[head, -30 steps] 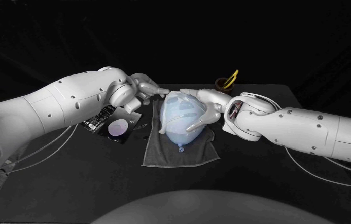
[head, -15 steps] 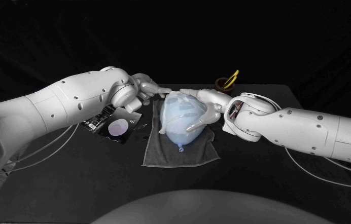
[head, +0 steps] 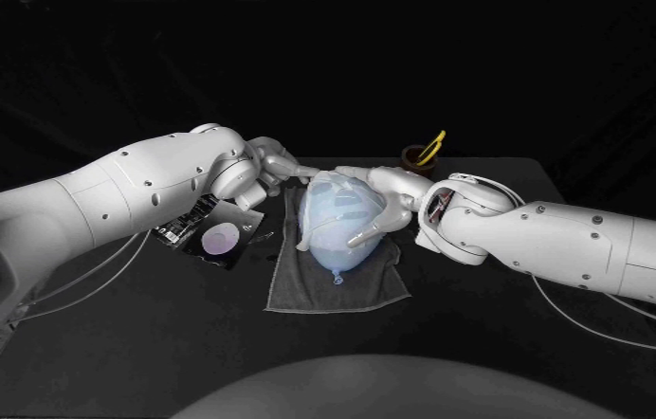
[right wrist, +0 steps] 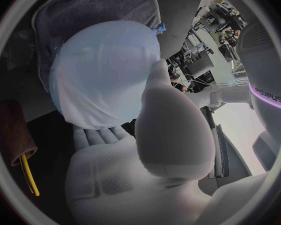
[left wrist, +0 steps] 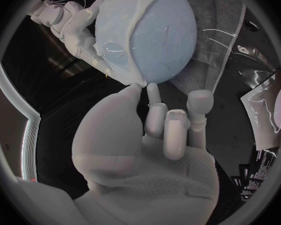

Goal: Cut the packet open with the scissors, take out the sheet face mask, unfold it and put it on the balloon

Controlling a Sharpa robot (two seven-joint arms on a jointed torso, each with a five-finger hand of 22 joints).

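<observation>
The balloon [head: 337, 248] is being cradled on its side by the right hand [head: 384, 194], with the fingers [right wrist: 95, 135] being kept behind it and the thumb being pressed against its flank. It is being held above a grey towel [head: 337, 286] spread near the middle of the black table [head: 164, 343], and its knotted neck is being pointed toward the robot. The sheet face mask [left wrist: 125, 20] is being worn over the balloon's broad far end, and its edge is being pinched between the thumb and a fingertip of the left hand [left wrist: 156, 135], which is being held just beside the balloon on the side away from the right hand. One balloon, one mask, one towel and two hands are being counted, along with one opened packet [head: 219, 237] being left flat on the table beside the towel, under the left arm. One pair of scissors [head: 432, 146] with yellow handles is being kept upright in one brown holder [head: 414, 159] at the table's far edge, behind the right hand and well apart from the balloon. The balloon is being shown as pale blue, smooth and egg-shaped. The mask is being shown as white, thin and clinging, with folds along its rim and an oval opening through which the blue is being seen.
</observation>
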